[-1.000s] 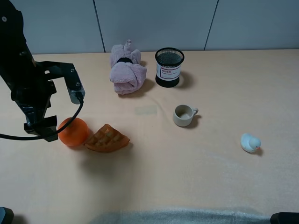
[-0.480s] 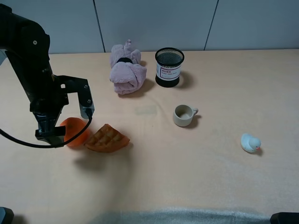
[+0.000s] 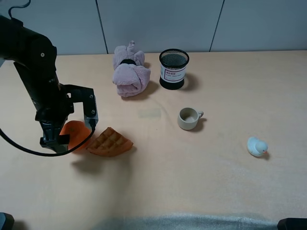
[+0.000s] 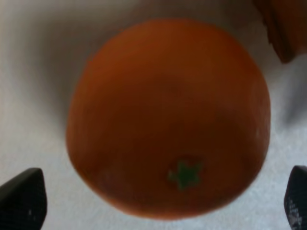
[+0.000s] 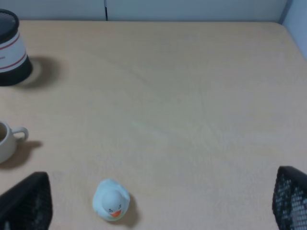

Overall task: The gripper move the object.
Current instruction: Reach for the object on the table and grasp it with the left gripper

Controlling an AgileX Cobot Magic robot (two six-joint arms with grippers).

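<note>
On the left side of the table (image 3: 216, 182), the left gripper (image 3: 56, 140) is hanging right over the orange fruit (image 4: 168, 120) — its two fingers are spreading wide, one on each side, not touching it. The orange fruit is sitting on the table, just beside the waffle wedge (image 3: 110, 142). The right gripper (image 5: 156, 206) is spreading wide too, holding nothing — a little duck (image 5: 111, 199) is sitting below it.

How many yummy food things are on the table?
2. The orange is on the left, partly behind the robot arm; the waffle wedge lies just beside it, toward the middle. Nothing else looks edible.
</note>
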